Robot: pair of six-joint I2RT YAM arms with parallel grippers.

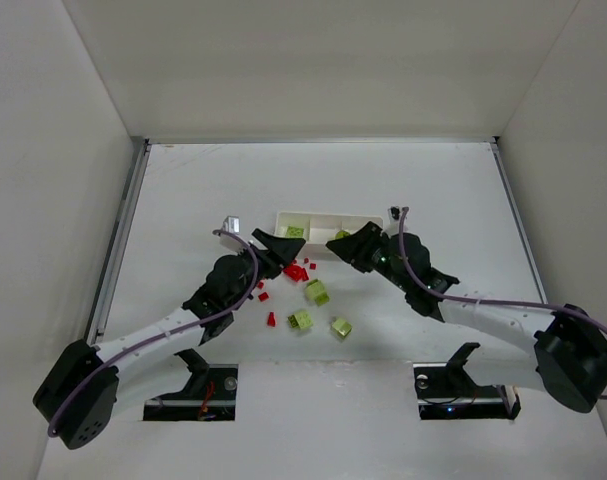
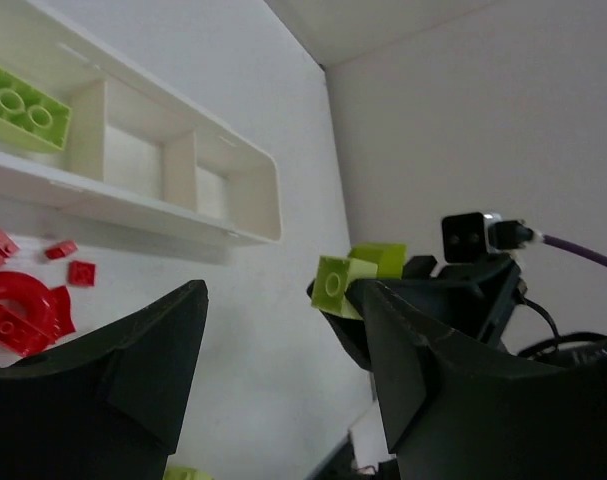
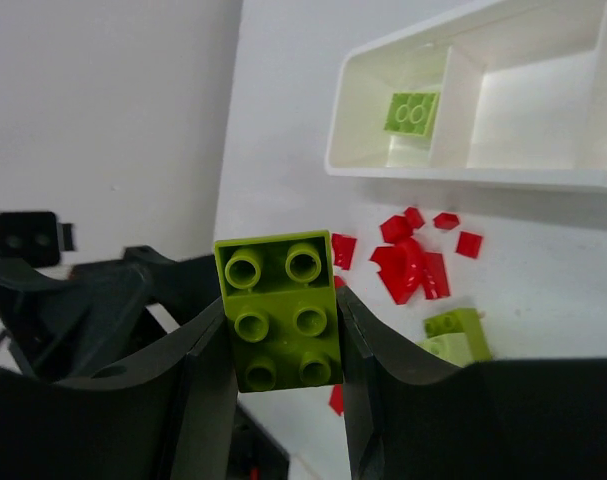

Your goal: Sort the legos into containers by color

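Right fingers (image 3: 198, 380) clamp 1 lime brick (image 3: 281, 305), just beside the tray (image 3: 503, 176). Move it between the left fingers, release once they grip it. Left fingers (image 2: 133, 370) gape, empty.

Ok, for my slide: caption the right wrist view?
Right gripper holding a lime brick, red pieces and the white tray beyond.

Gripped lime lego (image 3: 283, 310), red legos (image 3: 413, 265) beside tray (image 3: 483, 178)

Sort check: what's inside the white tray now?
One lime brick lies in the tray's left-end compartment. The middle one looks empty. The right-end one shows nothing in the left wrist view, though its floor is partly hidden; from above the right gripper partly covers it.
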